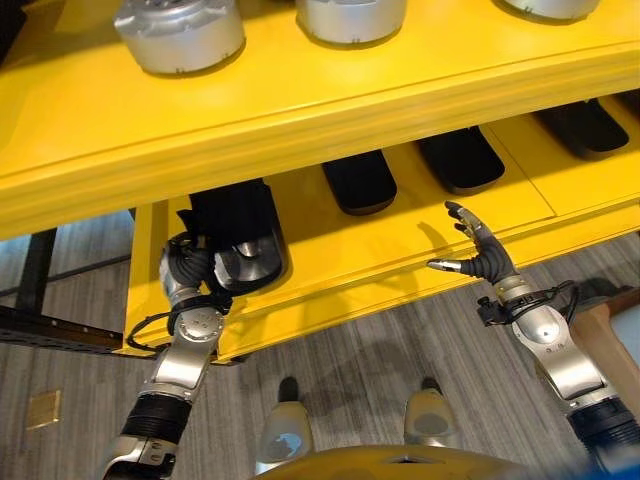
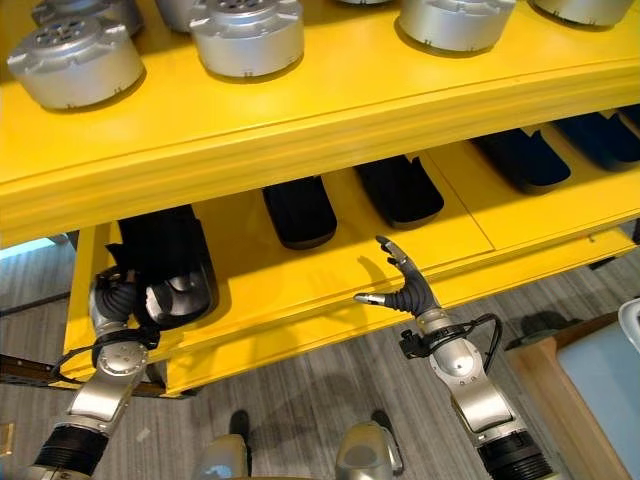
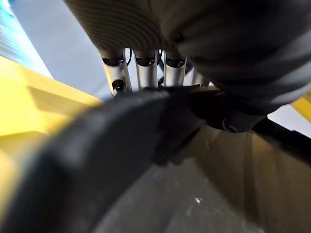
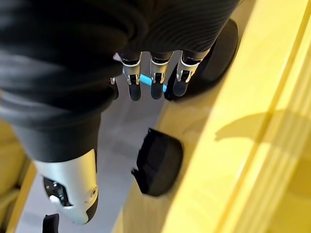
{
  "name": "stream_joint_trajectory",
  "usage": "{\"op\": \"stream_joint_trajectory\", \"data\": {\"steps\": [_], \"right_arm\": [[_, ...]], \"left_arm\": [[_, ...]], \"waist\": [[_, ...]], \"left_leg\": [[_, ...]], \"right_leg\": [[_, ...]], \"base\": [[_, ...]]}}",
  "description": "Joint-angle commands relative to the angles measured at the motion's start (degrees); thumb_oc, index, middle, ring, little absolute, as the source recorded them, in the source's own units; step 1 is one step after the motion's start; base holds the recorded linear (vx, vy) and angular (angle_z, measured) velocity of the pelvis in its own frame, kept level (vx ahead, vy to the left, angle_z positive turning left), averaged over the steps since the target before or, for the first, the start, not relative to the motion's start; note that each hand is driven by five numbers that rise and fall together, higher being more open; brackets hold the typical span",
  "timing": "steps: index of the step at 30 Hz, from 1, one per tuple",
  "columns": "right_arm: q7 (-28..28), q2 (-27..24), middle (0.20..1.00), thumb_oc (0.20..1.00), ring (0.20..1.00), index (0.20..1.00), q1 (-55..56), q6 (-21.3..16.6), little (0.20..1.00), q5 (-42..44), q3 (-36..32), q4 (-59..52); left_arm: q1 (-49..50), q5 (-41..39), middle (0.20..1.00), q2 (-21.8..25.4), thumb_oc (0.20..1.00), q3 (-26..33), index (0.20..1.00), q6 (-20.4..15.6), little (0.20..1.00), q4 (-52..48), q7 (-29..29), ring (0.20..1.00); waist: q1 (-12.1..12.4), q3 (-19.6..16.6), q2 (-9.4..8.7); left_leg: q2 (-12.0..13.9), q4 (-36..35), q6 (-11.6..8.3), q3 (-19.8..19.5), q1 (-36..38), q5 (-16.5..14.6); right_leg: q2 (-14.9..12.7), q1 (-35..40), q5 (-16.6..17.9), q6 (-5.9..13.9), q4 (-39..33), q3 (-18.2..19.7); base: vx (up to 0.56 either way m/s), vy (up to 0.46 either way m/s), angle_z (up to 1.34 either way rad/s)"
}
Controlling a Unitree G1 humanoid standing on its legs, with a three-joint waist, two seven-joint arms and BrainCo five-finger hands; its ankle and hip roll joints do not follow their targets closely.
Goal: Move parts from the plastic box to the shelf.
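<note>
The black, rounded part with a shiny inner face sits at the lower shelf's left end, the left hand wrapped around it. If those fingers let go early it could slide off the smooth yellow lip. The right hand hangs splayed and empty. Matte black parts lie further along, ribbed silver discs above.

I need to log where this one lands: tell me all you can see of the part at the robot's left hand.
The black part is a dark, matte, elongated hollow shell with a glossy grey rounded end facing outward. It lies at the left end of the yellow lower shelf, lengthwise into it, under the upper shelf. The left hand is at its near end, fingers curled round it. Other black parts lie apart, rightward.
</note>
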Motion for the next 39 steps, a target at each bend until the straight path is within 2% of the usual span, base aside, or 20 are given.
{"op": "stream_joint_trajectory", "data": {"steps": [1, 3, 4, 9, 20, 28, 33, 39], "right_arm": [[-1.36, -2.07, 1.0, 1.0, 1.0, 1.0, -4.16, -3.23, 1.0, 0.3, -0.2, -2.34], [-1.78, -2.08, 1.0, 1.0, 1.0, 1.0, -4.16, -2.96, 1.0, 0.16, -0.16, -2.53], [-2.91, -2.34, 1.0, 1.0, 1.0, 1.0, -3.64, -3.25, 1.0, 0.58, -0.99, -2.77], [-3.9, -2.89, 1.0, 1.0, 1.0, 1.0, -3.42, -4.1, 1.0, 1.18, -2.16, -2.69], [-3.78, -5.25, 1.0, 1.0, 1.0, 1.0, -6.7, -3.31, 1.0, 1.78, -3.58, -4.81], [-2.96, -6.62, 1.0, 1.0, 1.0, 1.0, -11.85, -0.85, 1.0, 3.02, -2.7, -6.03], [-3.12, -7.54, 1.0, 1.0, 1.0, 1.0, -14.78, -0.01, 1.0, 4.54, -1.5, -6.24], [-2.82, -8.66, 1.0, 1.0, 1.0, 1.0, -16.34, 1.68, 1.0, 6.47, -1.26, -7.51]], "left_arm": [[-6.19, 4.11, 0.2, 1.89, 0.2, 0.86, 0.2, -4.12, 0.2, -0.13, 2.16, 0.2], [-7.46, 4.39, 0.2, 2.12, 0.2, 0.21, 0.2, -3.75, 0.2, 0.21, 2.05, 0.2], [-10.67, 5.26, 0.2, 2.12, 0.2, -1.45, 0.2, -3.68, 0.2, 1.47, 1.45, 0.2], [-15.15, 5.38, 0.2, 2.39, 0.2, -3.54, 0.2, -2.87, 0.2, 3.8, 1.31, 0.2], [-20.21, 5.5, 0.2, 4.67, 0.2, -2.69, 0.2, -1.57, 0.2, 6.52, 3.61, 0.2], [-28.57, 4.0, 0.2, 7.81, 0.2, -1.7, 0.2, 1.01, 0.2, 14.75, 6.36, 0.2], [-33.36, 6.31, 0.2, 11.47, 0.2, -2.19, 0.2, 3.15, 0.2, 21.11, 7.58, 0.2], [-38.97, 5.42, 0.2, 15.69, 0.2, -2.75, 0.2, 5.39, 0.2, 27.43, 8.74, 0.2]], "waist": [[-0.22, -0.24, 2.38], [-0.51, 0.04, 2.3], [-1.76, 0.59, 1.99], [-2.23, 1.48, 1.32], [-1.94, 4.72, 0.42], [-2.15, 6.96, -0.45], [-2.25, 7.85, -1.11], [-2.97, 8.62, -1.73]], "left_leg": [[4.41, -6.23, 2.67, 3.55, 3.17, 1.92], [5.17, -6.11, 2.29, 4.57, 2.62, 2.38], [7.33, -5.71, 1.22, 8.46, 0.91, 3.94], [7.28, -3.73, 1.07, 9.67, -1.7, 4.43], [6.96, 2.42, 0.88, 7.22, -9.67, 3.72], [6.31, 6.49, 0.77, 6.84, -15.77, 3.03], [6.27, 9.09, 0.56, 6.36, -18.96, 2.56], [6.48, 11.16, 0.36, 6.46, -21.96, 2.23]], "right_leg": [[2.0, -3.14, -0.28, -2.58, 3.59, -3.52], [1.6, -3.25, -0.17, -2.4, 3.43, -4.04], [0.28, -3.42, 0.19, -1.99, 2.68, -6.0], [-1.41, -3.06, 1.2, -1.19, 1.39, -7.7], [-0.89, -7.05, 0.35, -1.96, 4.29, -5.92], [-1.8, -10.68, 1.39, -1.2, 4.45, -4.74], [-1.75, -12.59, 1.43, -1.05, 5.1, -4.19], [-2.27, -13.98, 2.13, -0.61, 4.46, -3.68]], "base": [[-0.09, 0.015, 0.16], [-0.12, 0.018, 0.22], [-0.17, 0.028, 0.32], [-0.07, 0.017, 0.49], [-0.05, 0.028, 0.04], [-0.09, 0.042, -0.06], [-0.05, 0.01, -0.03], [-0.06, 0.022, -0.04]]}}
